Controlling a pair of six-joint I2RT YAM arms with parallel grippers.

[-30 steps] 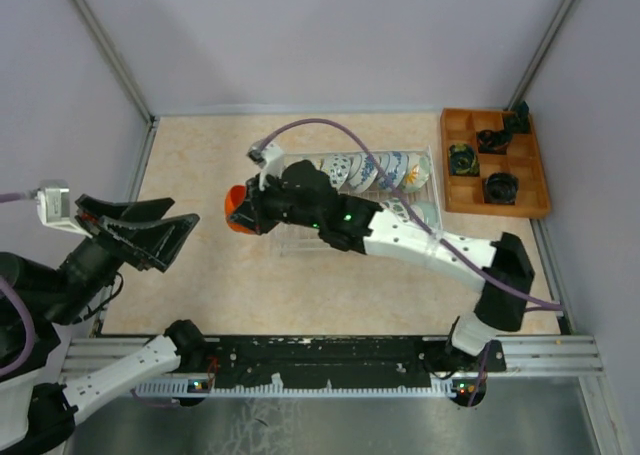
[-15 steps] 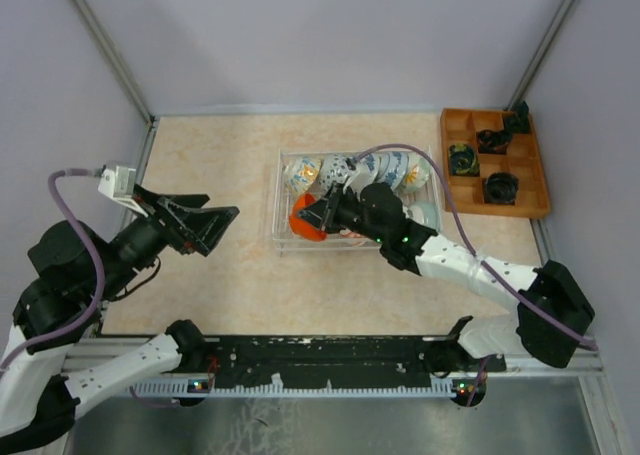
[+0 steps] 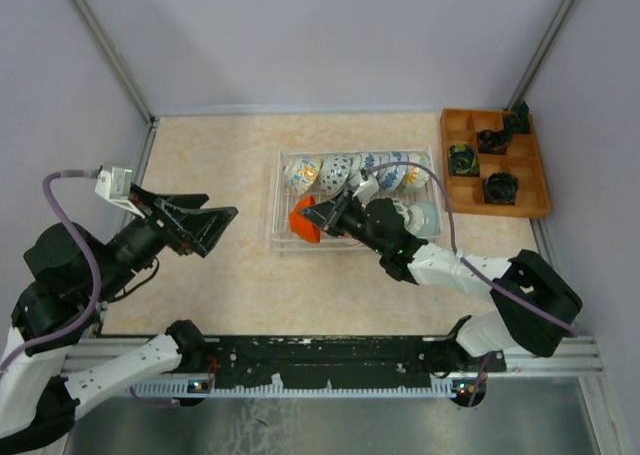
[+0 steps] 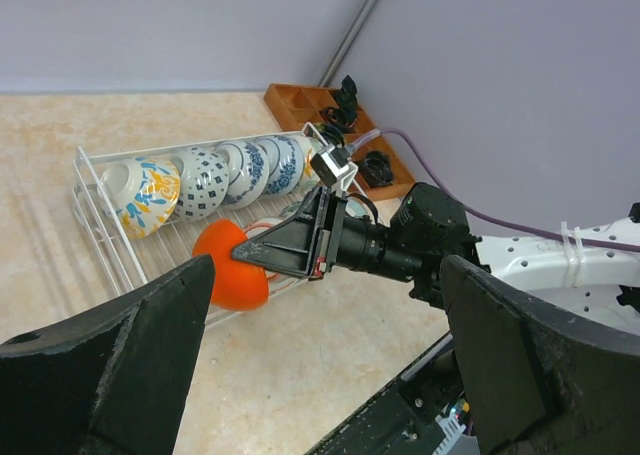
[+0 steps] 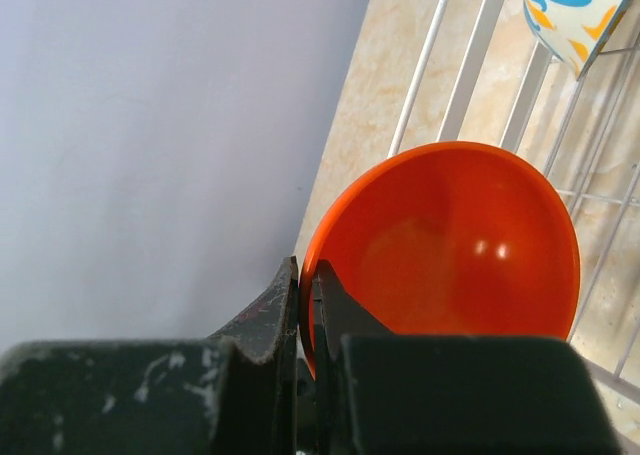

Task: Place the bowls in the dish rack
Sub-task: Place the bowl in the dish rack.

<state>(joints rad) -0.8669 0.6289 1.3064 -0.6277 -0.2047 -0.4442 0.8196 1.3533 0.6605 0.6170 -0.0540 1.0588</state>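
My right gripper (image 3: 318, 213) is shut on the rim of an orange bowl (image 3: 303, 218), one finger inside and one outside. It holds the bowl tilted on edge over the front left corner of the wire dish rack (image 3: 280, 197). In the right wrist view the orange bowl (image 5: 460, 245) fills the middle, with rack wires (image 5: 470, 65) behind it. Several patterned bowls (image 3: 350, 172) stand on edge in the rack's back row, and a pale bowl (image 3: 425, 215) sits at its front right. My left gripper (image 3: 215, 230) hangs wide open and empty to the left of the rack.
An orange wooden tray (image 3: 493, 162) holding black items sits right of the rack. Grey walls close the table on three sides, with metal posts (image 3: 105, 50) in the corners. The arms' black mounting rail (image 3: 330, 355) runs along the near edge.
My right arm carried the orange bowl rightward from left of the rack to over its front left corner. My left arm moved down and toward the rack, then held still.
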